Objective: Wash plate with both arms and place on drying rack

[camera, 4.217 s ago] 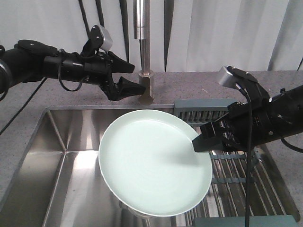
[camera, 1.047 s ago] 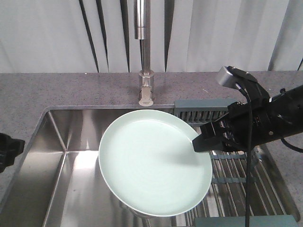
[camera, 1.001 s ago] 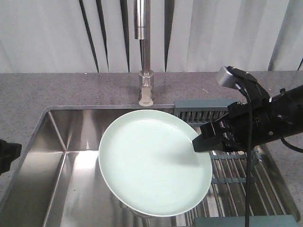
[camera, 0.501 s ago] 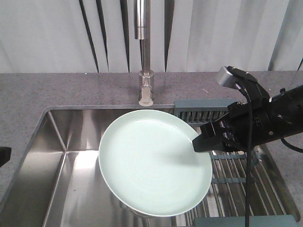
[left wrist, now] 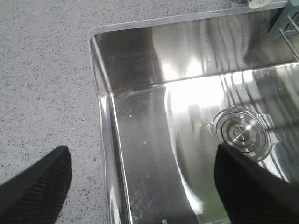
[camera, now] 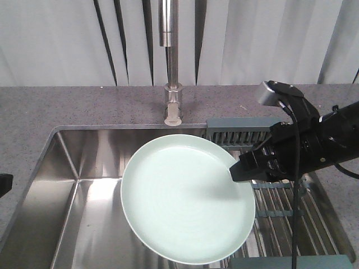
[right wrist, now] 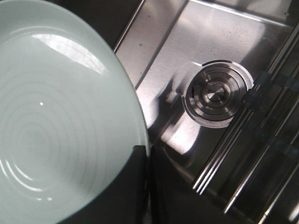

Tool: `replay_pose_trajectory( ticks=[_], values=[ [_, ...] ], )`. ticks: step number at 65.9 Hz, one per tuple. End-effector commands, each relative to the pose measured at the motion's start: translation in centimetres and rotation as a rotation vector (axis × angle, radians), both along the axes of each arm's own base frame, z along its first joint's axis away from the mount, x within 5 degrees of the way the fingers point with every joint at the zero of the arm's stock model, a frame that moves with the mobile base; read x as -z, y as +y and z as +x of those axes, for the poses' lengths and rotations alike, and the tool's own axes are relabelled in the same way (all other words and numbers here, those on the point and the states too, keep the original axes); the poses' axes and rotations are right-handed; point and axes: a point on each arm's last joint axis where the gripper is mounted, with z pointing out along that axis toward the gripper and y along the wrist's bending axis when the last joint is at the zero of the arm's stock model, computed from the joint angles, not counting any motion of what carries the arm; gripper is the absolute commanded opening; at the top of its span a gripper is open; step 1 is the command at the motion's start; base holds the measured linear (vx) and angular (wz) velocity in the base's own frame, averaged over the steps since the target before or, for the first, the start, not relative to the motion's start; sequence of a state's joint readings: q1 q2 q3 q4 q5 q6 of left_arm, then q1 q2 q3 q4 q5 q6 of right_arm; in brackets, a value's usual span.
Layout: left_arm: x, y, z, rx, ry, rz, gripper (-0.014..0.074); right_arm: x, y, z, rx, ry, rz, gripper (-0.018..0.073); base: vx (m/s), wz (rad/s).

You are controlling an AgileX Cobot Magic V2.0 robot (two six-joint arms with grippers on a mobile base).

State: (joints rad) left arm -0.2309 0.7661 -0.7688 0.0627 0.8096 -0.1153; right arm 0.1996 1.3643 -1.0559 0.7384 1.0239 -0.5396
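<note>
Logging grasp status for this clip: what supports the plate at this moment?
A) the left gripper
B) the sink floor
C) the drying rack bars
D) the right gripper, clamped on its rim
D: the right gripper pinches the rim of the plate, which hangs in the air above the sink, while the left gripper is open and empty.
</note>
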Motion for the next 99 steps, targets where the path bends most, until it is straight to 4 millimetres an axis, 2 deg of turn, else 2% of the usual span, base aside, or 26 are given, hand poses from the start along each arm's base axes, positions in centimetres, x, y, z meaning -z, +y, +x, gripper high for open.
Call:
replay_pose_trajectory(
  ticks=[1, 15, 35, 46, 61, 72, 81, 90, 99],
  values=[
    [-1.3, -0.1, 0.2, 0.001, -0.083, -0.029, 0.0585, -1.6, -0.2, 0.0, 0.013, -0.092, 0.008, -0.0007, 0.00, 0.00],
    [-1.3, -0.1, 0.2, 0.001, -0.083, -0.029, 0.0585, -1.4, -0.5, 0.5, -0.014, -0.170, -0.059, -0.0007, 0.00, 0.00],
    [-1.2, -0.1, 0.2, 0.001, -0.082, -0.028, 0.0585, -2.3, 3.4, 1.4, -0.152, -0.221, -0.108, -0.0007, 0.00, 0.00],
    [-1.2, -0.1, 0.2, 0.001, -0.082, -0.028, 0.0585, -3.1, 5.3, 3.4, -0.180, -0.241, -0.107, -0.0007, 0.00, 0.00],
    [-1.2, -0.1, 0.2, 0.001, -0.082, -0.028, 0.0585, -4.1, 6.2, 7.2, -0.160, -0.265, -0.099, -0.0007, 0.00, 0.00],
    [-1.2, -0.1, 0.2, 0.001, -0.082, -0.028, 0.0585, -5.1, 5.4, 10.0, -0.110, -0.289, -0.086, -0.0007, 0.00, 0.00],
    [-1.2, -0.1, 0.2, 0.001, -0.082, -0.028, 0.0585, -5.1, 3.4, 11.4, -0.026, -0.272, -0.082, -0.0007, 0.00, 0.00],
    [-1.2, -0.1, 0.2, 0.001, -0.082, -0.028, 0.0585, -4.9, 1.5, 11.6, 0.017, -0.241, -0.092, -0.0007, 0.00, 0.00],
    [-1.2, -0.1, 0.2, 0.001, -0.082, -0.028, 0.0585, -4.7, 0.2, 10.3, 0.064, -0.260, -0.102, -0.0006, 0.00, 0.00]
  ],
)
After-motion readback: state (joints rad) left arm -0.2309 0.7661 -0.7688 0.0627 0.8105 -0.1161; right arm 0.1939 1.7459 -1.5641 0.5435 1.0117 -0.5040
